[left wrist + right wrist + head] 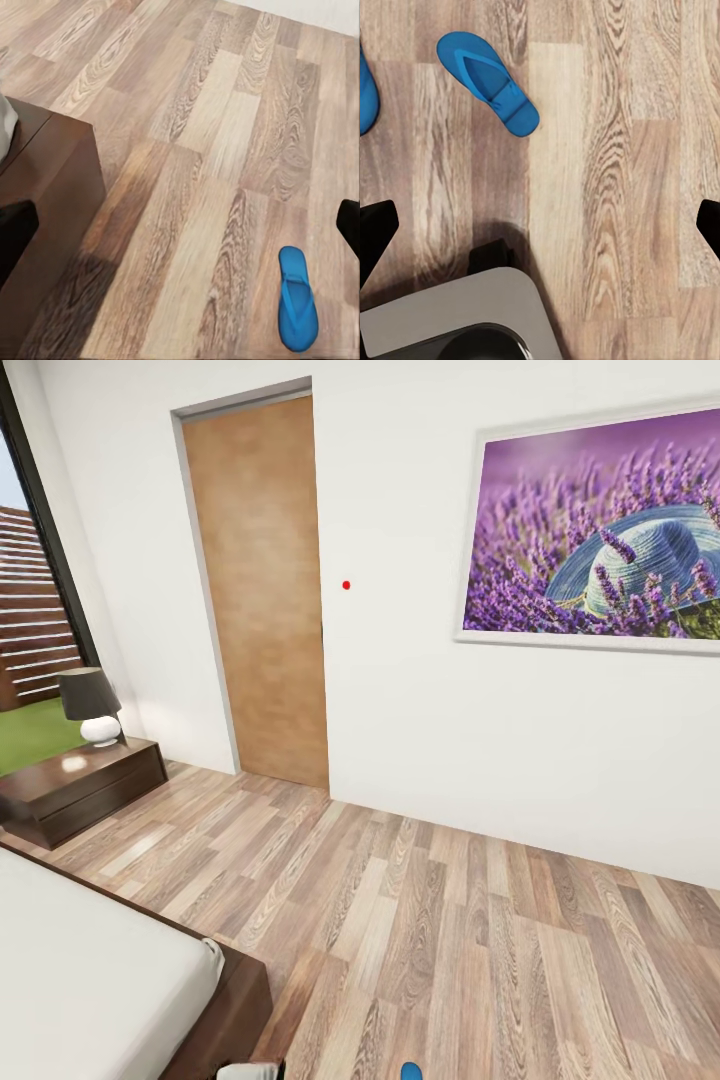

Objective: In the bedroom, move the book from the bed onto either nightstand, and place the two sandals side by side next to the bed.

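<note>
Both my hands hang spread wide and empty over the floor (pixel 470 940), and the whole sandal (pixel 487 82) lies flat ahead of my right hand (pixel 540 221), its long axis slanting across the planks, a second sandal (pixel 366 94) just beside it

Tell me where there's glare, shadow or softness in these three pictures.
Head view: a bright glare patch sits on the glossy nightstand top beside the lamp; the walls are evenly lit. Left wrist view: the floor darkens into shadow along the bed frame, and the blue sandal looks slightly soft. Right wrist view: a dark shadow pools on the planks around the robot's base; the sandal is crisp.
</note>
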Tool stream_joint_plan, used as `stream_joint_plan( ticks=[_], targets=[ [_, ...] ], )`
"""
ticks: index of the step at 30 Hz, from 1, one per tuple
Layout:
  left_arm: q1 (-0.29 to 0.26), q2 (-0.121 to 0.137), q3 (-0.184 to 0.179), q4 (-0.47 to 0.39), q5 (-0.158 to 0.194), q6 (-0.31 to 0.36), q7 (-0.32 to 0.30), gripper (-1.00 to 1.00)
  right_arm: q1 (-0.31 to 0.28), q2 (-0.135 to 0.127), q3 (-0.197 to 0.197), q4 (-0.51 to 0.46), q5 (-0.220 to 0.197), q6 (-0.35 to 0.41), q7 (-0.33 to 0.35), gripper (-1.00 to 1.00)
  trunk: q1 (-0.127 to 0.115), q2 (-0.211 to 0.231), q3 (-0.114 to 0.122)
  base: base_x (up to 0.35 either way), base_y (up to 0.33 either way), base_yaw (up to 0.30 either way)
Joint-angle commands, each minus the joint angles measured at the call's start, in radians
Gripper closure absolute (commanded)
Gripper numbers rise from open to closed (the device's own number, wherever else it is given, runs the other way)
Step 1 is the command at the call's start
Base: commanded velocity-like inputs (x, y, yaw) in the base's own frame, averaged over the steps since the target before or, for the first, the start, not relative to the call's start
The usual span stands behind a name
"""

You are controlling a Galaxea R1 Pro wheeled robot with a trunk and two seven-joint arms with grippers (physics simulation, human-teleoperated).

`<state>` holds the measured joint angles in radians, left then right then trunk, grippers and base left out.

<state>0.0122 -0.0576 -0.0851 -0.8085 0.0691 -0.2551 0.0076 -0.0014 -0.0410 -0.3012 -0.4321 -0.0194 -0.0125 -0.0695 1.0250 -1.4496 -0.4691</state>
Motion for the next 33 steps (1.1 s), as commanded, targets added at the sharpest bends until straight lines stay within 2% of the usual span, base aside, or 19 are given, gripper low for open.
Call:
stream_joint_plan(
  ticks=[1,3,5,7,11,17,24,26,28,30,31,32,33],
  targets=[
    [0.000,-0.009,-0.027,-0.014,0.008,0.007,0.001,-1.00,0.000,0.000,-0.001,0.000,-0.002,-0.001,-0.001,-1.00,0.000,0.000,-0.001,0.000,0.000,0.000],
    [-0.001,-0.033,-0.056,-0.082,0.008,0.050,0.001,-1.00,0.000,-0.001,-0.001,0.000,-0.002,-0.001,-0.001,-1.00,0.000,0.000,-0.001,0.000,0.000,0.000],
    [-0.001,-0.047,-0.065,-0.130,0.008,0.089,0.001,-1.00,0.000,-0.001,-0.001,0.000,-0.002,-0.001,-0.001,-1.00,0.000,0.000,-0.001,0.000,0.000,0.000],
    [-0.001,-0.071,-0.087,-0.235,0.008,0.191,0.000,-1.00,0.000,-0.002,-0.001,0.000,-0.002,-0.001,-0.001,-1.00,0.000,0.000,-0.001,0.000,0.000,0.000],
    [-0.004,-0.088,-0.128,-0.388,0.009,0.307,-0.002,-1.00,0.000,-0.001,-0.001,0.000,-0.002,-0.001,-0.001,-1.00,0.000,0.000,-0.001,0.000,0.000,0.000],
    [-0.006,-0.095,-0.161,-0.515,0.011,0.348,0.000,-1.00,0.000,-0.001,-0.001,0.000,0.005,-0.001,-0.001,-1.00,0.000,0.000,-0.001,0.000,0.000,0.000],
    [-0.006,-0.090,-0.165,-0.524,0.009,0.347,-0.004,-1.00,0.000,-0.003,0.001,-0.003,0.004,0.010,0.002,-1.00,0.000,0.000,-0.001,0.000,0.000,0.000],
    [-0.006,-0.089,-0.165,-0.524,0.009,0.347,-0.004,-1.00,0.000,-0.005,0.003,-0.039,0.003,0.034,0.001,-1.00,0.000,0.000,-0.001,0.000,0.000,0.000],
    [-0.006,-0.089,-0.165,-0.524,0.008,0.347,-0.004,-1.00,0.000,-0.004,0.004,-0.096,0.005,0.092,-0.001,-1.00,0.000,0.000,-0.001,0.000,0.000,0.000],
    [-0.006,-0.089,-0.165,-0.526,0.008,0.347,-0.005,-1.00,-0.008,0.001,0.006,-0.189,0.007,0.246,-0.002,-1.00,0.000,0.000,-0.001,0.000,0.000,0.000],
    [-0.006,-0.089,-0.165,-0.528,0.008,0.346,-0.004,-1.00,-0.035,0.006,0.008,-0.230,0.008,0.349,-0.001,-1.00,0.000,0.000,-0.001,0.000,0.000,0.000],
    [-0.006,-0.089,-0.165,-0.529,0.008,0.346,-0.004,-1.00,-0.053,0.011,0.009,-0.246,0.008,0.398,-0.001,-1.00,0.000,0.000,-0.001,0.000,0.000,0.000],
    [-0.006,-0.089,-0.165,-0.531,0.008,0.346,-0.004,-1.00,-0.095,0.023,0.010,-0.270,0.006,0.483,-0.001,-1.00,0.000,0.000,-0.001,0.000,0.000,0.000]
  ],
)
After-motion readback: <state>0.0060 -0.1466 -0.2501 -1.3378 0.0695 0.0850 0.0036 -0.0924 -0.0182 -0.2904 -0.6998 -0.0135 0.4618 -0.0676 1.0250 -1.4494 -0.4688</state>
